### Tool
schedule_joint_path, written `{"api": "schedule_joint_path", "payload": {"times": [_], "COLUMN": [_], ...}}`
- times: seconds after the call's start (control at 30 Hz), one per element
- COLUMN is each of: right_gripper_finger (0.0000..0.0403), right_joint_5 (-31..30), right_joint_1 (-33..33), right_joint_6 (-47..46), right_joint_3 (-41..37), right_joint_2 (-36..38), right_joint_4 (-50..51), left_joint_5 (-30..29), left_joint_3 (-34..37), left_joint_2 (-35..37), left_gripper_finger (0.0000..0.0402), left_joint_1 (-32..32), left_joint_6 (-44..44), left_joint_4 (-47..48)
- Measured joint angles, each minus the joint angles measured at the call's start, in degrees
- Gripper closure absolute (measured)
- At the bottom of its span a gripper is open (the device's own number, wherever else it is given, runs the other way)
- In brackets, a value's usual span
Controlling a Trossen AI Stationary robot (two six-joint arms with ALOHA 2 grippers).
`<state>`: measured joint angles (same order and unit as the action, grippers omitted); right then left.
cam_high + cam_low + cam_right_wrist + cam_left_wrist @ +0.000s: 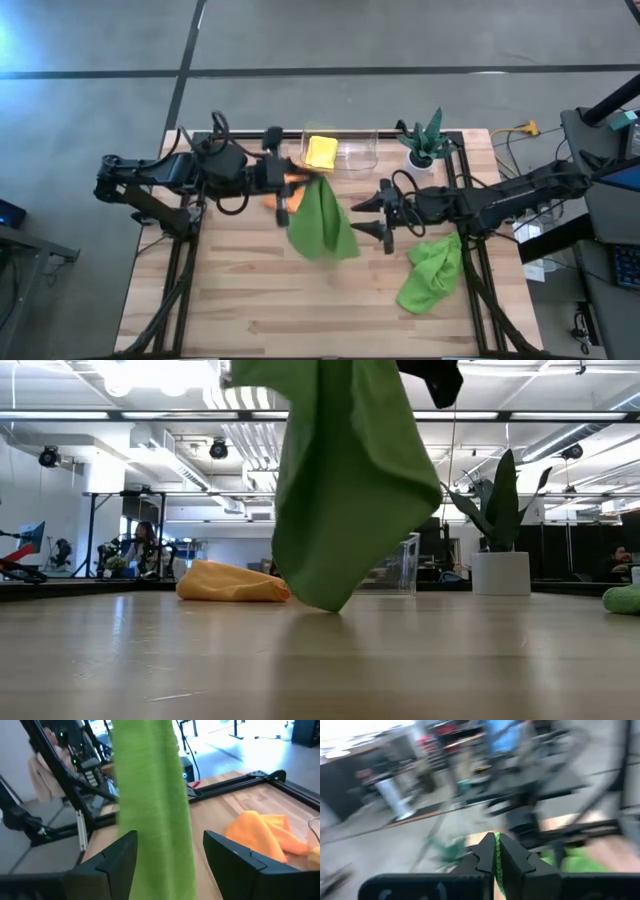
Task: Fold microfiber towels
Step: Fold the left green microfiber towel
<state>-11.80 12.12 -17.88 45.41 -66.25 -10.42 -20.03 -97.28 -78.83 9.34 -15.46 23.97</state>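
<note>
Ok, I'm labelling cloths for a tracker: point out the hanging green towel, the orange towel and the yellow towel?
hanging green towel (345,490): low view, middle of the draped cloth.
orange towel (232,583): low view, centre of the crumpled heap on the table.
yellow towel (320,152): high view, middle of the cloth's top face.

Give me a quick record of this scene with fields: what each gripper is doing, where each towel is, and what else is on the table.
left gripper: shut on the hanging green towel, holding it up above the table
right gripper: open, fingers either side of the hanging green towel
second green towel: crumpled on the table under the right arm
orange towel: bunched on the table behind the hanging one
yellow towel: folded, in the clear box at the far edge
plant: in a white pot at the far right corner
table: wooden top
</note>
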Motion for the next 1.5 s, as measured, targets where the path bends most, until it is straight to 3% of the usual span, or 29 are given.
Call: {"api": "schedule_joint_path", "payload": {"times": [0.1,0.4,0.77,1.0,1.5], "right_gripper_finger": [0.0181,0.0181,0.0181,0.0182,0.0189], "right_joint_5": [-1.22,-14.79,-30.26,-34.75,-35.7], "right_joint_1": [0.02,1.52,1.53,1.78,2.22], "right_joint_6": [-0.75,9.08,11.91,3.39,-9.35], "right_joint_3": [0.0,6.36,17.75,21.47,21.46], "right_joint_2": [0.46,-1.14,-13.21,-19.41,-23.72], "right_joint_4": [-0.82,0.94,12.86,18.1,27.15], "left_joint_5": [-7.83,-12.09,-12.92,-13.19,-14.93], "left_joint_3": [-0.88,-1.18,-1.29,-1.29,-2.92], "left_joint_2": [-0.02,0.0,-0.66,-0.16,1.01], "left_gripper_finger": [0.0402,0.0402,0.0401,0.0401,0.0401], "left_joint_1": [-0.4,-2.08,-3.75,-4.13,-4.95], "left_joint_6": [-0.01,0.05,-3.37,-5.87,-8.0], "left_joint_4": [0.07,-1.72,-8.95,-9.76,-10.0]}}
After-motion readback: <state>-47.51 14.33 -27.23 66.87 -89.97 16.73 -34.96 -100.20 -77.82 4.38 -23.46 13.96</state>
